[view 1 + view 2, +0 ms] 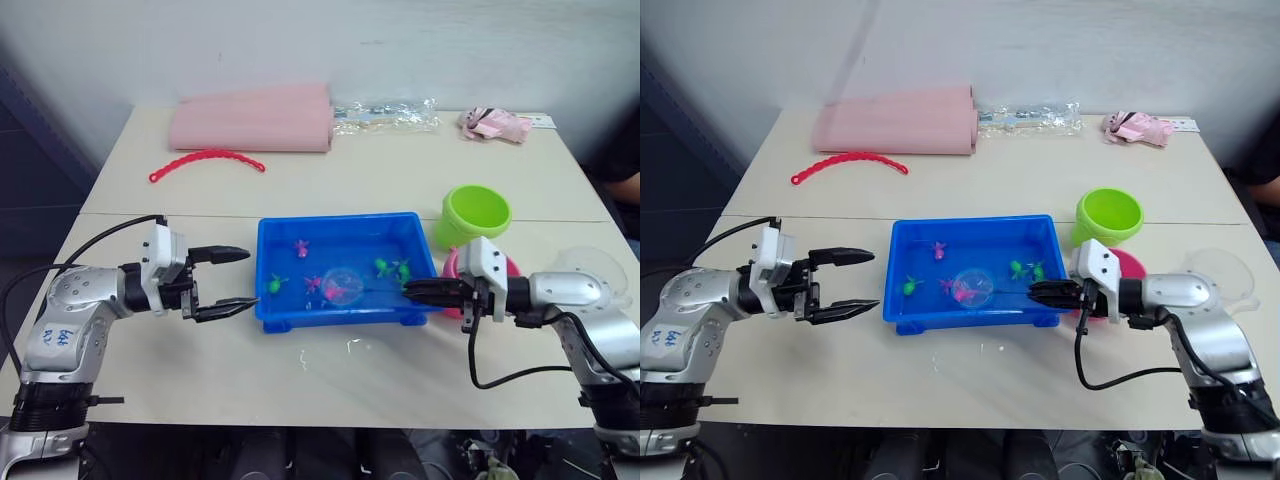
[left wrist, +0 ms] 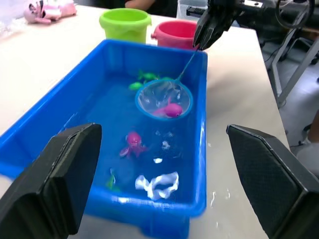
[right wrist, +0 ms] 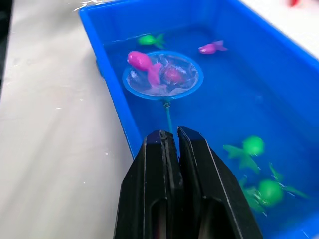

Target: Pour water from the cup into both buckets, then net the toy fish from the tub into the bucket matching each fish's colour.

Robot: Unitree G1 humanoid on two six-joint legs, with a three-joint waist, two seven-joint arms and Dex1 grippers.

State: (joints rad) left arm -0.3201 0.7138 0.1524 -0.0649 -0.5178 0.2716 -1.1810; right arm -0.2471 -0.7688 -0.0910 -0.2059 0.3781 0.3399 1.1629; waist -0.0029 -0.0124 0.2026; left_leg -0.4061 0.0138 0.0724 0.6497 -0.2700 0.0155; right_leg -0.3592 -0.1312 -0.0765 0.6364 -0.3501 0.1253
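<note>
Tub point(image 1: 345, 232) at table centre, bright blue, holding water and toy fish. Net point(image 3: 162, 76) dipped in tub water toward the 6 o'clock wall, hoop just under or at the surface, a pink fish point(image 3: 141, 61) on its rim and mesh, another pink shape inside the hoop. Thin handle running from hoop toward the tub's 3 o'clock wall to right gripper point(image 1: 420, 290). Right gripper pinched tight on the net handle, fingers point(image 3: 164, 189) pressed together with barely a seam between, moving, fingertips over the tub just inside the 3 o'clock rim.

Left gripper point(image 1: 232, 281) at 9 o'clock of the tub, spread wide, holding nothing, fingertips close to the tub wall but not touching. Fingers pointed toward the tub.

Green fish point(image 1: 392, 268) clustered at the 3 o'clock end of the tub; one more green fish point(image 1: 276, 284) near the 9 o'clock end; one pink fish point(image 1: 300, 246) toward 12 o'clock; another pink fish point(image 2: 132, 143) just beside the hoop on its 9 o'clock side.

Green bucket point(image 1: 474, 214) at 2 o'clock of the tub, upright, near the corner. Pink bucket point(image 2: 178, 34) at 3 o'clock, just behind the right gripper, beside the green one. Cup point(image 1: 590, 272) clear, farther out at 3 o'clock by the right forearm; whether upright or tipped cannot be told.

Red beaded strip point(image 1: 206, 163) at 10 o'clock, pink roll point(image 1: 255, 120) at 11 o'clock, clear plastic bag point(image 1: 385, 114) at 12 o'clock, small pink toy point(image 1: 494, 124) at 1 o'clock along the far edge. Water drops point(image 1: 303, 355) on the table at 6 o'clock of the tub.
</note>
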